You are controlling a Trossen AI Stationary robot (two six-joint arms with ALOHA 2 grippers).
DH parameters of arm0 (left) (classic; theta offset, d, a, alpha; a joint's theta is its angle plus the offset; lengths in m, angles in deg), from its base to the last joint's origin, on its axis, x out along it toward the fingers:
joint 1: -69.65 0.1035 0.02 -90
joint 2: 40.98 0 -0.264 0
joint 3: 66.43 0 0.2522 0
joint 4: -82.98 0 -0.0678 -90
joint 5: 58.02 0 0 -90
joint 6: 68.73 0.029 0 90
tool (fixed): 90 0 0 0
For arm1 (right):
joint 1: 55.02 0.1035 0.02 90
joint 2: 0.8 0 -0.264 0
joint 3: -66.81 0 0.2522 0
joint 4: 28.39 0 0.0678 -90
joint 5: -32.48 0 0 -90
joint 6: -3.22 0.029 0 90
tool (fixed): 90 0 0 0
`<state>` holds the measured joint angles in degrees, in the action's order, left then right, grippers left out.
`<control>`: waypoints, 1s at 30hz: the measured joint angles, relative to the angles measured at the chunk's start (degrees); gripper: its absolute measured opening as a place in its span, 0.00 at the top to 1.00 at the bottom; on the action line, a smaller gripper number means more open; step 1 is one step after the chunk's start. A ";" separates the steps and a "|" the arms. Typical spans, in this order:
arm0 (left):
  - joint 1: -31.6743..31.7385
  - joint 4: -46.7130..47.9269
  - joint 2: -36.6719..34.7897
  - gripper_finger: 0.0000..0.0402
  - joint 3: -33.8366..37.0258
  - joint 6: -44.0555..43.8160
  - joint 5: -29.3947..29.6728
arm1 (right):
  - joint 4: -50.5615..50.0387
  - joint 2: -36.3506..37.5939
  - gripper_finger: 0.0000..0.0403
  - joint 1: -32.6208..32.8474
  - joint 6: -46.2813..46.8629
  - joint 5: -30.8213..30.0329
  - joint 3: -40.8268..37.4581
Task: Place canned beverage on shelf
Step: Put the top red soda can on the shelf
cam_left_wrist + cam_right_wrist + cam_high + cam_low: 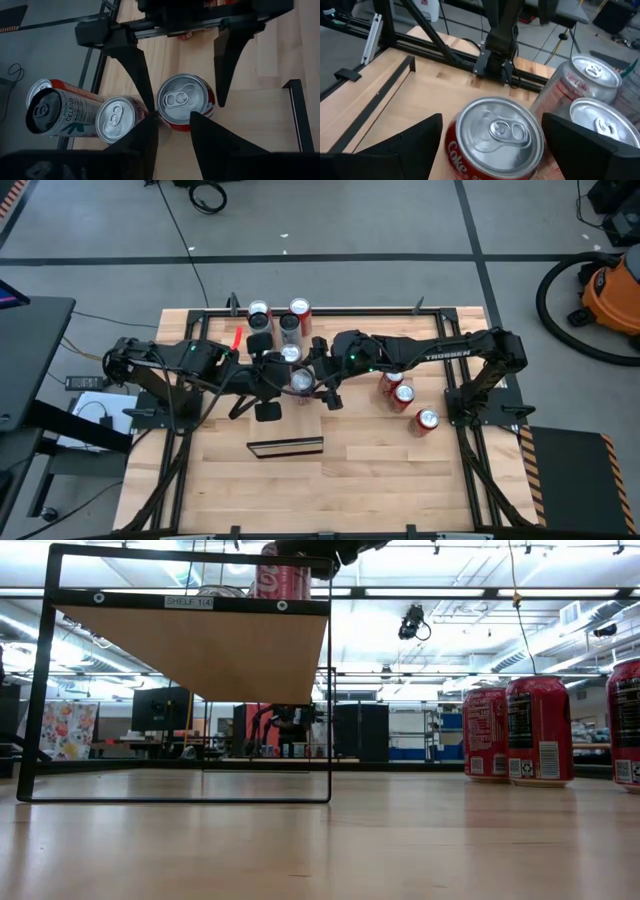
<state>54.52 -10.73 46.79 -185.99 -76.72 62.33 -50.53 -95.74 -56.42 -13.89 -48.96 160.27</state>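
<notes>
A: Two arms meet over the middle of the table (380, 470), agreed?

B: Yes. We mark the right gripper (492, 122) as the one at work. Its jaws are spread wide, one finger on each side of the Coke can (495, 137).

A: Is it holding the can?

B: We say no. In the right wrist view a sliver of gap shows beside one finger (410, 145). On the other side we cannot tell whether the pad touches.

A: Where is the can?

B: It stands upright on the shelf (250, 105), the pale slab on top of a black frame. In the low view we see its red side on the slab, under a dark gripper.

A: And the left gripper (172, 125)?

B: It sits just beside the same can, facing the right gripper. The jaws are narrow, with a slim gap, and we see nothing between them.

A: Anything else on the shelf?

B: A silver-topped can (116, 119) stands right beside the Coke can. A Celsius can (55, 112) comes next, with one more partly hidden behind it. We cannot tell from the left wrist view whether those last two stand on the slab.

A: Anything off the shelf?

B: Three red cans (404, 393) stand upright on the table, near each other, under the right arm and well apart from the shelf frame.
</notes>
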 joint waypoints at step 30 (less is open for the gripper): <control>4.07 2.60 0.04 0.70 12.56 -0.88 -1.23 | -6.69 12.03 0.13 0.30 -1.50 -3.06 -0.34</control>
<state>58.58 -8.13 46.84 -173.43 -77.60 61.10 -57.22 -83.72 -56.13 -15.40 -52.02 159.93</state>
